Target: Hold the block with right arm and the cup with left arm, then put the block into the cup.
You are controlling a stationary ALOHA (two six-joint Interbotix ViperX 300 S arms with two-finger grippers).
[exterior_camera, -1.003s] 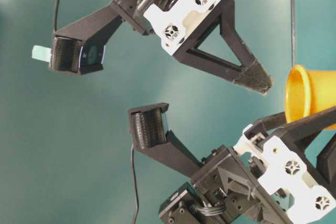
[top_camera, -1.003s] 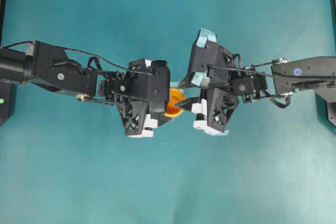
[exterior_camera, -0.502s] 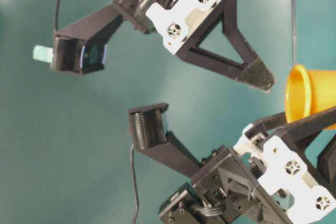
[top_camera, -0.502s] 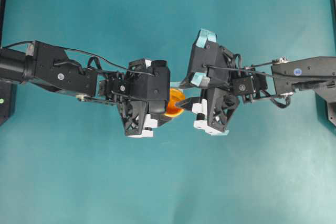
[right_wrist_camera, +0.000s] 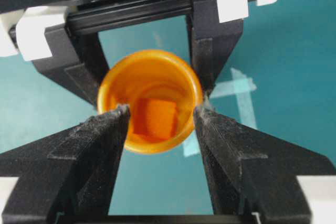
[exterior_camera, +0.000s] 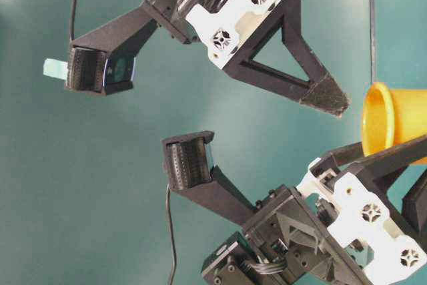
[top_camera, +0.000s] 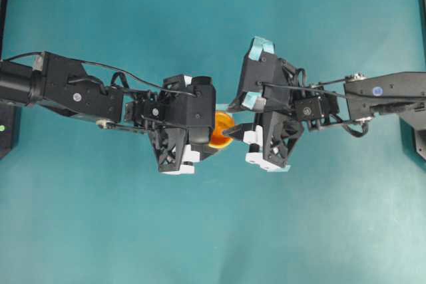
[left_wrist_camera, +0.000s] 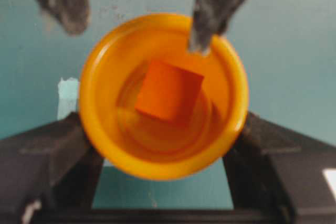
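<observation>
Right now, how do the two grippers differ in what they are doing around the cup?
The left gripper is shut on the cup, its fingers pressed against both sides; the right gripper is open, its fingers apart with nothing between them. The left has no tape, the right carries light-blue tape patches. The left holds the cup mid-air; the right has let go of the block, which lies inside the cup. Both are black with white parts.
</observation>
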